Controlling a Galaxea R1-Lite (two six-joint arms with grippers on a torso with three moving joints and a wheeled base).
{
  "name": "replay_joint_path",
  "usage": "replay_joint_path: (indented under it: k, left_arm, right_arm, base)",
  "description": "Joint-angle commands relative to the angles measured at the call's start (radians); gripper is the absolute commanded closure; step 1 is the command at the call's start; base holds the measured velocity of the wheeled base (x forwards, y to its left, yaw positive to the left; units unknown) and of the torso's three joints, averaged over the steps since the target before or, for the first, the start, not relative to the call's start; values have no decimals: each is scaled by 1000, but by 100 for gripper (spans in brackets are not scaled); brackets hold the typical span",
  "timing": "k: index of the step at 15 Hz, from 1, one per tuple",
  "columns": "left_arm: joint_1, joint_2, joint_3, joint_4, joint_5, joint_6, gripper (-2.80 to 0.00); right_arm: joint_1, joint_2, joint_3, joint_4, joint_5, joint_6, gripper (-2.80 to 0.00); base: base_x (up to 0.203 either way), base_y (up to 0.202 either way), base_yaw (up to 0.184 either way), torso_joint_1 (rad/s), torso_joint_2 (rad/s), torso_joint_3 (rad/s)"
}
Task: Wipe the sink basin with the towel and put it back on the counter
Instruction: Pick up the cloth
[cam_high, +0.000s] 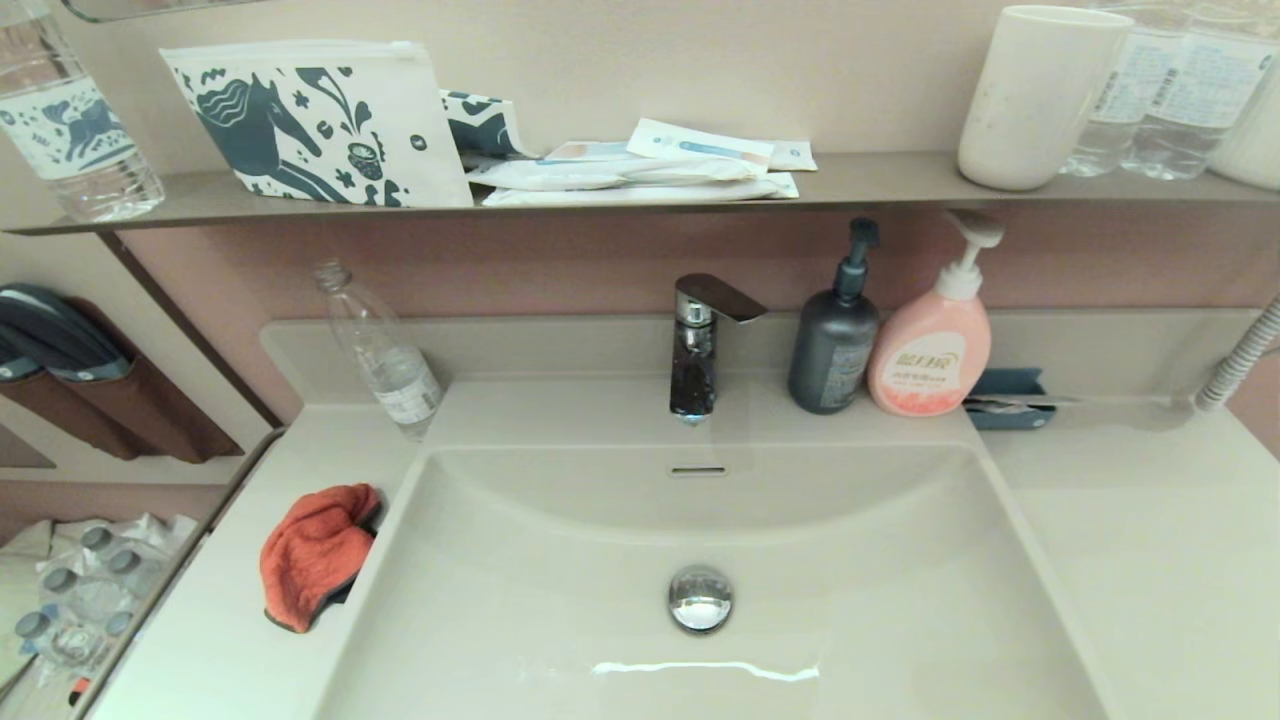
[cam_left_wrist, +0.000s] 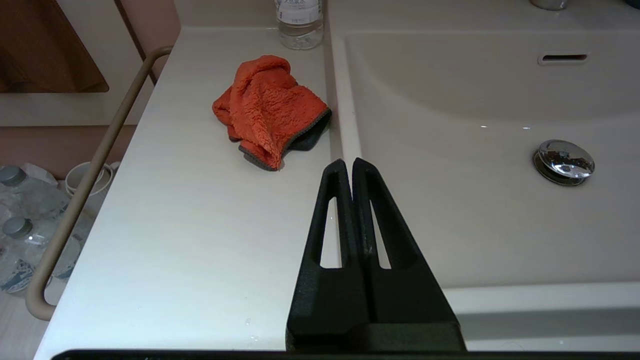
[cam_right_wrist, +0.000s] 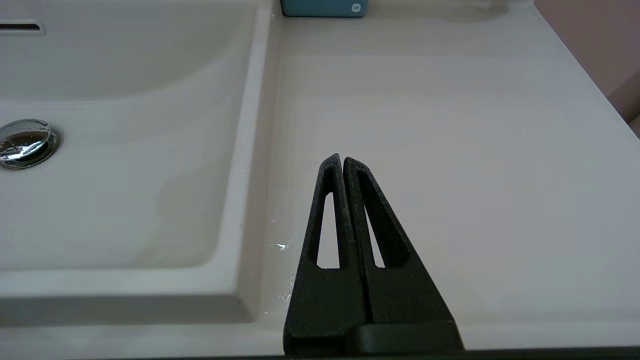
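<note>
Pinkish wall (cam_high: 560, 270), grey-brown shelf (cam_high: 880, 180).

The towel (cam_high: 315, 555) lies on the counter (cam_high: 215, 650), left of the sink basin (cam_high: 880, 590).

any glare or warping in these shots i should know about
Head view: a bright streak of glare lies across the sink basin in front of the drain plug, and the wall shelf bows from wide-angle distortion. Left wrist view: small glints in the basin; the towel is sharp, the shut left claw dark. Right wrist view: wet glints on the counter beside the shut right claw.
</note>
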Motion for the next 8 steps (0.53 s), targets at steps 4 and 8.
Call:
replay_joint_path:
  k: [4, 8]
  left_arm:
    - [0, 0, 0, 0, 0, 0, 0]
    - [0, 0, 0, 0, 0, 0, 0]
  right_arm:
    - [0, 1, 1, 0, -1, 0, 0]
    - [0, 1, 1, 0, -1, 0, 0]
  base:
    - [0, 0, 0, 0, 0, 0]
    - [0, 0, 0, 0, 0, 0]
